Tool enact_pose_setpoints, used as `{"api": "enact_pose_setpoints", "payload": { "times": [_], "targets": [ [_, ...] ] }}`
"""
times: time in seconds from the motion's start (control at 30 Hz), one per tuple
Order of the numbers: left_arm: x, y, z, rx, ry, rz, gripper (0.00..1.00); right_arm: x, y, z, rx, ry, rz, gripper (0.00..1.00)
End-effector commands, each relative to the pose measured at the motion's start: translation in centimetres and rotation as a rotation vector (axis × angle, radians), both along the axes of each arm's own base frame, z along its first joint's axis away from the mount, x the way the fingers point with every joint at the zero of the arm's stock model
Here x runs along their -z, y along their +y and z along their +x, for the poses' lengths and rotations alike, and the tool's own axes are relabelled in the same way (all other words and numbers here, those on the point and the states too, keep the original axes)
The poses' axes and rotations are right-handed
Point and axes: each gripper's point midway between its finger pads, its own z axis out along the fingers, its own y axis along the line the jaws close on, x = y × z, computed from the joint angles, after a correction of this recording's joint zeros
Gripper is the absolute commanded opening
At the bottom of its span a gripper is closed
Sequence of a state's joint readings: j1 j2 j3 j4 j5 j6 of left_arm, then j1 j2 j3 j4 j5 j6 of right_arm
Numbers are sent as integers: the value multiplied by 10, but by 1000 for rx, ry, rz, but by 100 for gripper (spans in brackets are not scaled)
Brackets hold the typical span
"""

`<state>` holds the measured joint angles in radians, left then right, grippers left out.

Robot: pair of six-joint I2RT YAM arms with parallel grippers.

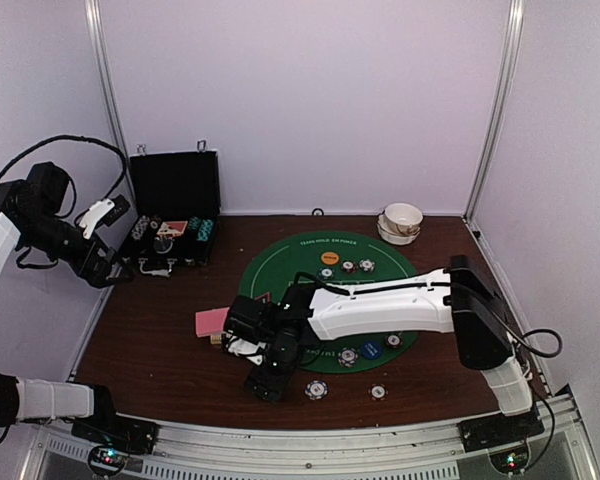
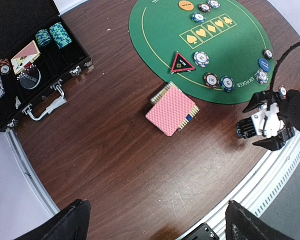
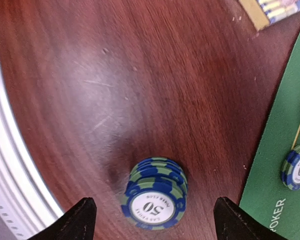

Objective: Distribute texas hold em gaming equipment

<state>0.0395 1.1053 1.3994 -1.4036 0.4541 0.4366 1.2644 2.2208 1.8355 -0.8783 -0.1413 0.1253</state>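
Observation:
My right gripper (image 3: 155, 220) hangs open low over the wood near the front edge, and a short stack of blue-and-green poker chips (image 3: 155, 200) stands loose between its fingers, touched by neither. From above, that gripper (image 1: 265, 380) hides the stack. A pink-backed card deck (image 2: 171, 110) lies just left of the green mat (image 2: 160, 30). On the mat are a black-and-red triangular marker (image 2: 182, 62), an orange disc (image 2: 186, 5), a blue disc (image 2: 263, 64) and several chips (image 2: 211, 79). My left gripper (image 1: 105, 265) is raised at the far left, open and empty.
An open black case (image 1: 175, 210) with chip rows and cards stands at the back left. Stacked white bowls (image 1: 401, 222) sit at the back right. Two loose chips (image 1: 315, 390) lie near the front edge. A metal rail (image 3: 10, 165) borders the table beside the right gripper.

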Motion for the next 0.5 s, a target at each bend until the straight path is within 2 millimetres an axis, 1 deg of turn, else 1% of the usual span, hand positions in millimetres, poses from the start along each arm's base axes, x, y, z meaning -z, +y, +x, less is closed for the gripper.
{"api": "enact_pose_setpoints", "payload": {
  "times": [0.0, 0.17, 0.47],
  "targets": [
    [-9, -2, -1, 15, -26, -13, 98, 9, -1, 2, -13, 4, -26, 83],
    [-10, -2, -1, 16, -28, -13, 98, 18, -4, 1, -14, 15, -46, 78],
    [-11, -3, 0, 15, -27, -18, 97, 18, -3, 2, -13, 10, -41, 58]
  ]
}}
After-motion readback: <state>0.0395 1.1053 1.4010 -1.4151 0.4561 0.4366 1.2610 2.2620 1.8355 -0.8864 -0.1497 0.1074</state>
